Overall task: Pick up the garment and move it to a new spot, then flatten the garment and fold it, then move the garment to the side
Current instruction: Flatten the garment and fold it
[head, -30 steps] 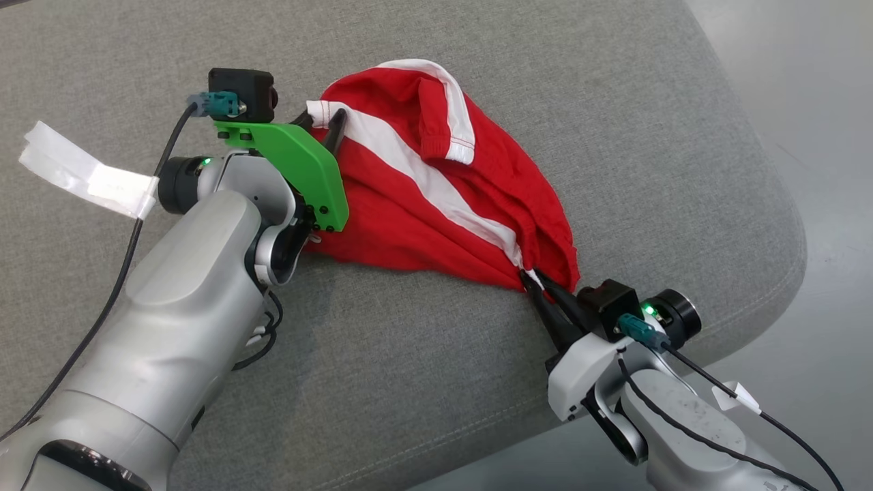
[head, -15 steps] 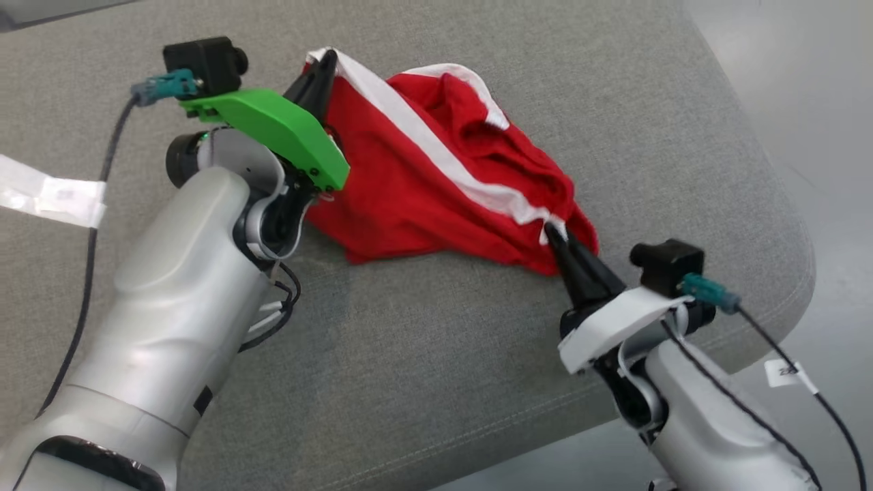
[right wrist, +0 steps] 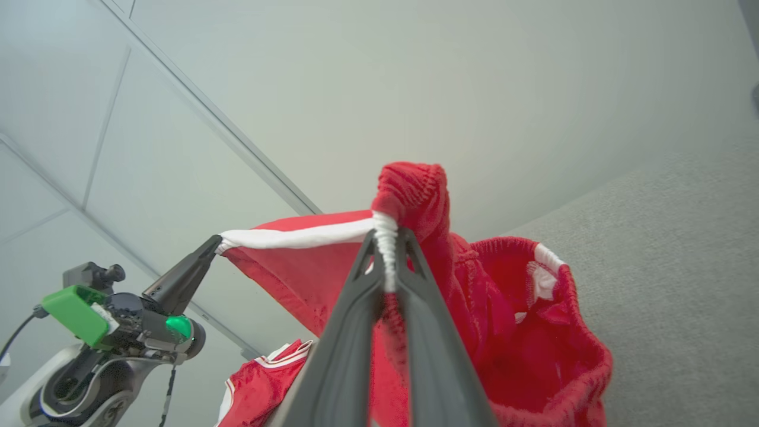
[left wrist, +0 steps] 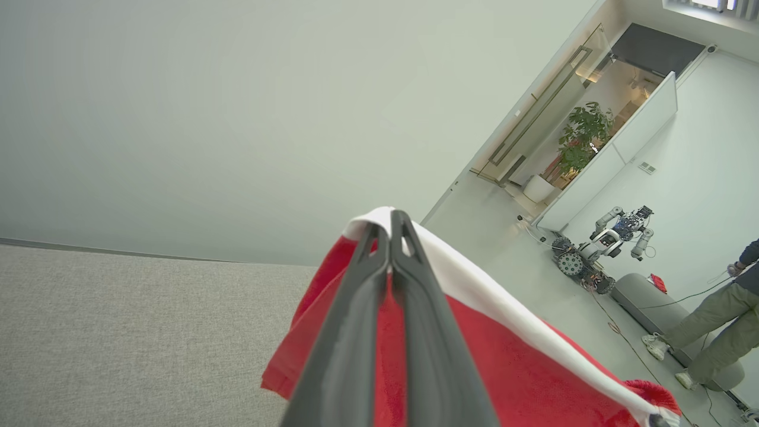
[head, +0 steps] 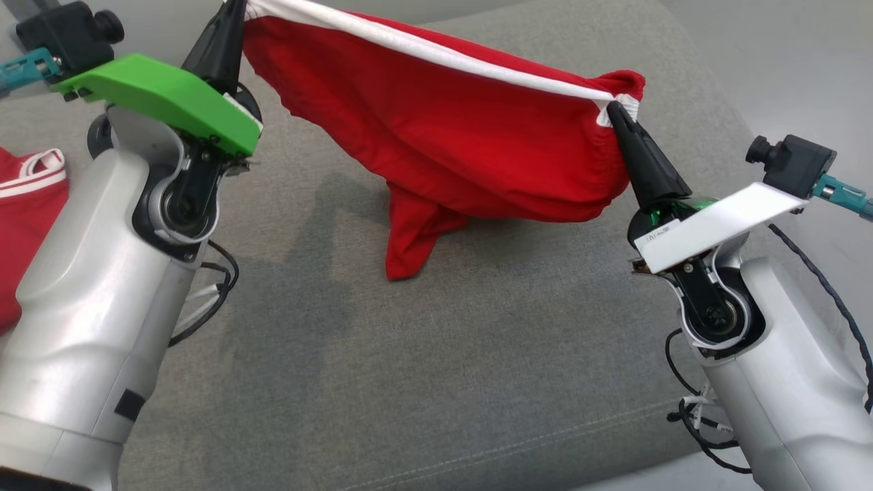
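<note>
The garment (head: 450, 136), red shorts with a white side stripe, hangs stretched in the air between both grippers above the grey cushion (head: 423, 368). My left gripper (head: 235, 10) is shut on its upper left corner at the white stripe; my right gripper (head: 610, 108) is shut on the gathered waistband end at the right. One red leg droops down and its tip touches the cushion. In the left wrist view the left gripper (left wrist: 388, 220) pinches the white edge of the garment (left wrist: 504, 367). In the right wrist view the right gripper (right wrist: 388, 237) pinches the bunched garment (right wrist: 516, 332).
A second red garment with white trim (head: 24, 204) lies at the left edge of the cushion and shows as red cloth (right wrist: 261, 379) below. Pale floor (head: 805, 82) lies beyond the cushion's right edge. Far off stand another robot (left wrist: 599, 246) and a person's legs (left wrist: 705, 332).
The left gripper shut on the garment's corner. Both arms rose and spread apart, lifting the garment off the cushion and pulling it taut. The head view has shifted too.
</note>
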Robot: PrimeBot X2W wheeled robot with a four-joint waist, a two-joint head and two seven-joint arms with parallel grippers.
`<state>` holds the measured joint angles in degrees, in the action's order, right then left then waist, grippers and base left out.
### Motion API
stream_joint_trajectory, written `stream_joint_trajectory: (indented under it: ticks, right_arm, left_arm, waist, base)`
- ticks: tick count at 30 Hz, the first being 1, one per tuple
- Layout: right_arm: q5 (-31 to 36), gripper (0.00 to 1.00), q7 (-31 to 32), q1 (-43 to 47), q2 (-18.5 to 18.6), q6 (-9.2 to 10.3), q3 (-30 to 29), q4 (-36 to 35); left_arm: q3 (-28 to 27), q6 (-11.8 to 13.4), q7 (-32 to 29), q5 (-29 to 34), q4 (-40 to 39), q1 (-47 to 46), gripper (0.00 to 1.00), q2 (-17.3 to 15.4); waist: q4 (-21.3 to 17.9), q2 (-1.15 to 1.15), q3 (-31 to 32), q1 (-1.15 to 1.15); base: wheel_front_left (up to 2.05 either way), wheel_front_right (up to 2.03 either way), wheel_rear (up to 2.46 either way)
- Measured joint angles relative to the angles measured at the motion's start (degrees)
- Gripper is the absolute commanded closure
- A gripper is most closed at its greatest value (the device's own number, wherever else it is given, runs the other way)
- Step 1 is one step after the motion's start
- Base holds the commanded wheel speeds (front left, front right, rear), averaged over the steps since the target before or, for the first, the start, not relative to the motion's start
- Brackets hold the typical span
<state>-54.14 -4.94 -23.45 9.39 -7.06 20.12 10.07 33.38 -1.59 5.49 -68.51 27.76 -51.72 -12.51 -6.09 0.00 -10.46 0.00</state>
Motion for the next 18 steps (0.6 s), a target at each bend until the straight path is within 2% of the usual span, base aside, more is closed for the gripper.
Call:
stream_joint_trajectory:
  ticks: [4,7,13,18]
  right_arm:
    - [-6.1,1.00,3.7,1.4,0.2,0.00,0.5,-6.5]
    - [-8.8,1.00,6.2,3.7,1.1,0.00,2.1,-12.4]
    - [-13.6,1.00,9.4,6.8,5.0,0.01,3.3,-28.6]
    - [-15.4,1.00,9.7,9.7,8.7,0.01,-1.0,-40.2]
  left_arm:
    - [-1.3,0.0,-0.7,-2.7,-4.1,4.7,1.00,-1.7]
    - [-3.2,0.5,-0.6,-4.1,-8.1,8.3,1.00,-4.3]
    - [-7.8,4.0,0.8,-5.7,-18.4,14.4,1.00,-9.7]
    - [-11.8,6.7,1.7,-6.1,-29.9,17.8,1.00,-13.8]
  waist:
    - [1.7,0.00,2.4,0.00]
    - [2.7,0.00,4.1,0.00]
    - [3.4,0.00,7.1,0.00]
    - [3.4,0.00,8.5,0.00]
  base:
    - [0.00,0.00,0.00]
    - [0.00,0.00,0.00]
    - [0.00,0.00,0.00]
    - [0.00,0.00,0.00]
